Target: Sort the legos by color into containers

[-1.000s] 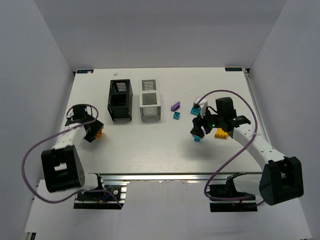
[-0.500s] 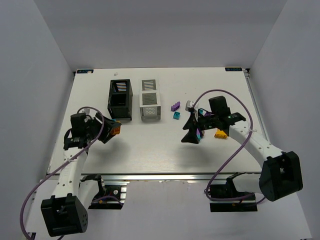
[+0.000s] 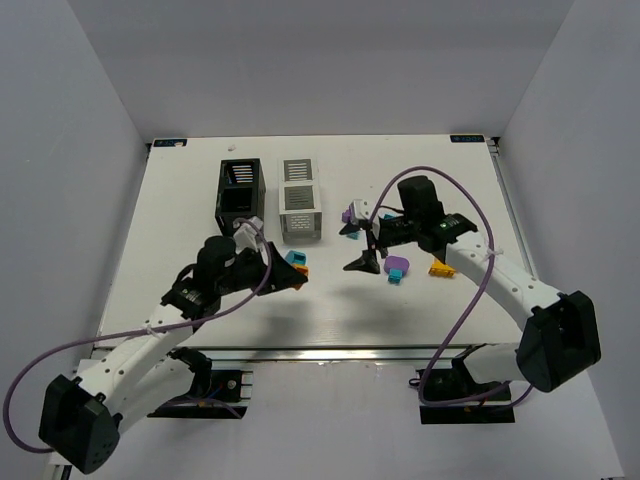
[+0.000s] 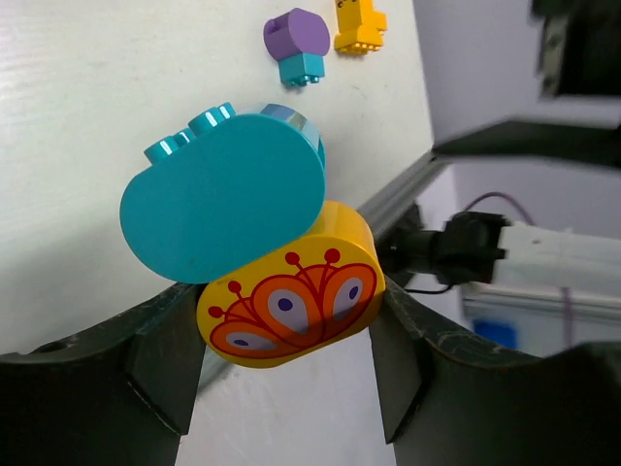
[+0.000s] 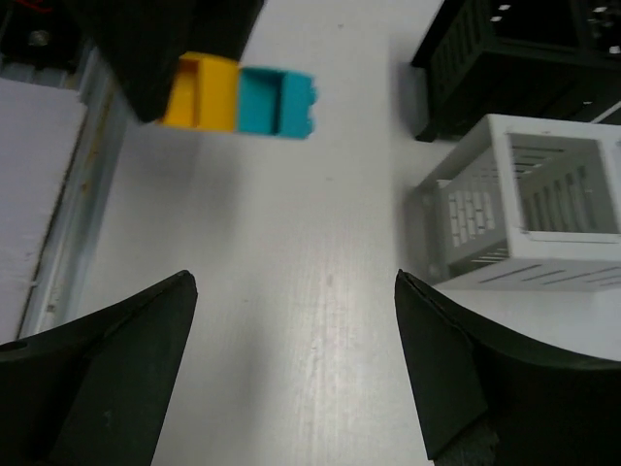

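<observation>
My left gripper (image 3: 292,272) is shut on a yellow-orange lego with a peacock print (image 4: 291,303). A teal lego (image 4: 223,199) is stuck on it, and both hang above the table in front of the containers. The black container (image 3: 240,198) and the white container (image 3: 300,211) stand side by side at the back. My right gripper (image 3: 356,246) is open and empty, just right of the white container (image 5: 524,209). A purple-and-teal lego piece (image 3: 397,267), a yellow lego (image 3: 440,268) and a purple lego (image 3: 348,213) lie on the table around it.
The right wrist view shows the held yellow and teal legos (image 5: 238,94) ahead of the open fingers and the black container (image 5: 524,44) behind the white one. The left wrist view shows the purple-and-teal piece (image 4: 298,44) and the yellow lego (image 4: 359,24) beyond.
My left arm has swung from the table's left edge to the middle, carrying the yellow-and-teal legos. My right gripper has moved left, away from the purple-and-teal piece that now lies on the table.
</observation>
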Action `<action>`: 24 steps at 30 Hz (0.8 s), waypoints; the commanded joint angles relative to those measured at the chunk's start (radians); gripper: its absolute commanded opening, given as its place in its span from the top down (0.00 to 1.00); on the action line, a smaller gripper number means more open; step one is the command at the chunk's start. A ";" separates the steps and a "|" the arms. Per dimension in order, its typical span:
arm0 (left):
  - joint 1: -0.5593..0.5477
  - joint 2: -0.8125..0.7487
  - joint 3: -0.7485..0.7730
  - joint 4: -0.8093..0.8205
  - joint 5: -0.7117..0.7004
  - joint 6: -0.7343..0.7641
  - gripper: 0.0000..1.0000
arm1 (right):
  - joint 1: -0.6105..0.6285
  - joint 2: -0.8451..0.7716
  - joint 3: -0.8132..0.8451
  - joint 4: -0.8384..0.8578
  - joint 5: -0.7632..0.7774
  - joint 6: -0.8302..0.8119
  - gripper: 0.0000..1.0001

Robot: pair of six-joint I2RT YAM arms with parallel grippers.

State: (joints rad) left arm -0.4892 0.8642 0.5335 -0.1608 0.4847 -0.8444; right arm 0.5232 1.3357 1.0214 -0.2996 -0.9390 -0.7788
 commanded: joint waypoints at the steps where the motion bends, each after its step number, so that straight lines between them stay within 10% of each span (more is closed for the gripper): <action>1: -0.125 0.018 0.057 0.020 -0.190 0.175 0.98 | 0.001 0.040 0.120 0.108 0.110 0.071 0.13; 14: -0.503 0.124 0.066 0.032 -0.734 0.416 1.00 | 0.015 0.137 0.266 -0.068 0.190 0.922 0.21; 24: -0.563 0.140 0.071 0.122 -0.865 0.488 1.00 | 0.040 0.183 0.204 -0.087 0.154 1.096 0.18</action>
State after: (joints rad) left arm -1.0409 1.0061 0.5678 -0.0906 -0.3141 -0.3950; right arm 0.5529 1.4986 1.2324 -0.3870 -0.7483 0.2214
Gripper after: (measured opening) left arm 0.708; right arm 0.817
